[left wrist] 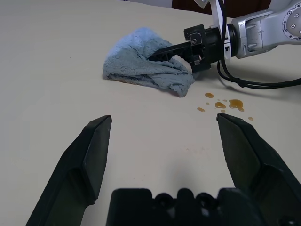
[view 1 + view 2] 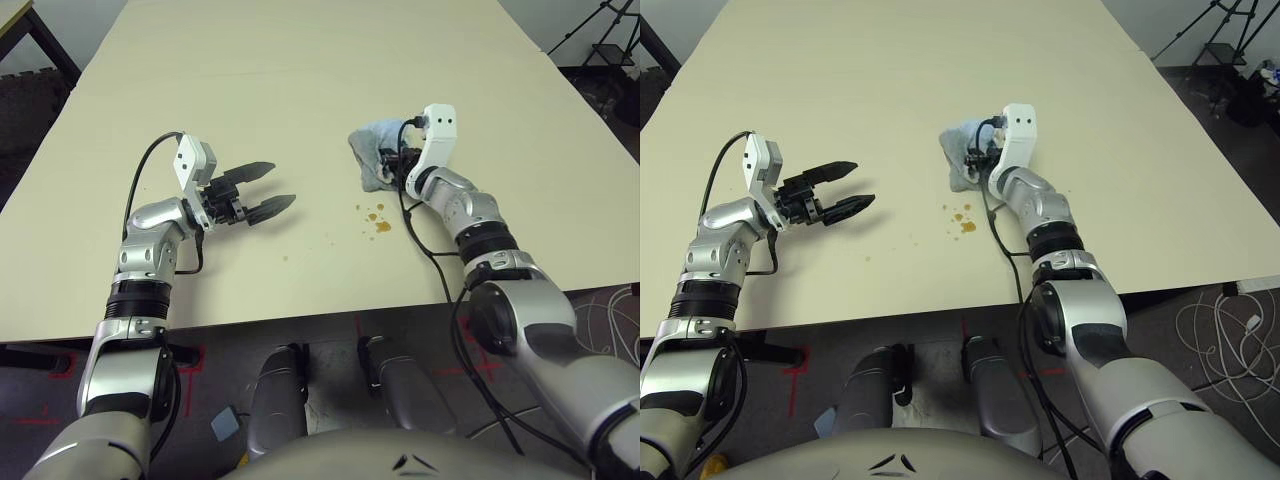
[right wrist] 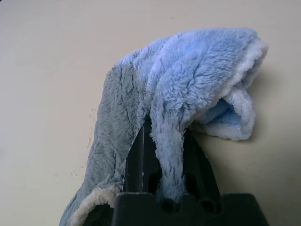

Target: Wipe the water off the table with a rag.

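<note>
Rag [image 3: 188, 89] pinched in right pincer [image 1: 162, 52] | readable writing: none

The light blue rag [image 2: 372, 150], bunched and pinched in the right hand [image 2: 392, 163], rests crumpled on the cream surface [image 2: 300, 70]. Small amber-brown water drops [image 2: 377, 218] lie on the surface at six o'clock from the rag, near but apart.

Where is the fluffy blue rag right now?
The soft light blue terry rag lies bunched on the cream table, pinched by the right gripper, just beyond the amber-brown drops.
</note>
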Available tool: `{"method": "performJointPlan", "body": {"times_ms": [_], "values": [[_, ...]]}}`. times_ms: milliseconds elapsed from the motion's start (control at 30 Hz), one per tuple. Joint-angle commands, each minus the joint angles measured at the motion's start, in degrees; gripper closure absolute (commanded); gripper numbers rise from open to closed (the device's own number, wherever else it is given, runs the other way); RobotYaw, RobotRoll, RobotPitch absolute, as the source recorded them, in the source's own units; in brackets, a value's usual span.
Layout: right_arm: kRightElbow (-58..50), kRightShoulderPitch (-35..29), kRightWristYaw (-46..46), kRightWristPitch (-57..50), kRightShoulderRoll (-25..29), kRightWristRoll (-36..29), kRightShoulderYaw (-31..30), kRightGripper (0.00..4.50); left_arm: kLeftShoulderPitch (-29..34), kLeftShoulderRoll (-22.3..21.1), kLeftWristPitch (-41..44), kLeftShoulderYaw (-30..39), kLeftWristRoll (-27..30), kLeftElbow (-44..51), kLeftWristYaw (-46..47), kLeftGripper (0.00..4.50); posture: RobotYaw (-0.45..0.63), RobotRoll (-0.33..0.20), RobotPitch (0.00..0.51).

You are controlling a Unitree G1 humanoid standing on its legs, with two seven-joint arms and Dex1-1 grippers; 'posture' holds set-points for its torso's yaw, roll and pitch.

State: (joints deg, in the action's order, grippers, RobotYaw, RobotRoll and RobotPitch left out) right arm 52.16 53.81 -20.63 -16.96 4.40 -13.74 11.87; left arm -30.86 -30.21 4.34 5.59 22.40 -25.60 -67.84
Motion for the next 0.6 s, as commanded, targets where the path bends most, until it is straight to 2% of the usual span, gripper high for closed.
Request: {"method": "performJointPlan", "body": {"times_ms": [33,333,600], "values": [[3.2,0.7,2.0,0.3,1.7,0.8,0.3,4.41,0.8,0.1,0.3,-0.4,-0.3,0.8,0.3,0.00,-0.15,0.000,0.160],[6.2,4.4,2.6,2.0,10.8,-0.2,2.8,4.41,0.0,0.4,-0.2,-0.6,-0.5,-0.4,0.1,0.00,-0.16,0.000,0.159],[3.7,4.9,1.1,0.0,18.8,-1.2,5.0,4.41,-0.3,0.9,-0.5,-0.8,-0.6,-0.9,-0.1,0.00,-0.18,0.000,0.162]]}}
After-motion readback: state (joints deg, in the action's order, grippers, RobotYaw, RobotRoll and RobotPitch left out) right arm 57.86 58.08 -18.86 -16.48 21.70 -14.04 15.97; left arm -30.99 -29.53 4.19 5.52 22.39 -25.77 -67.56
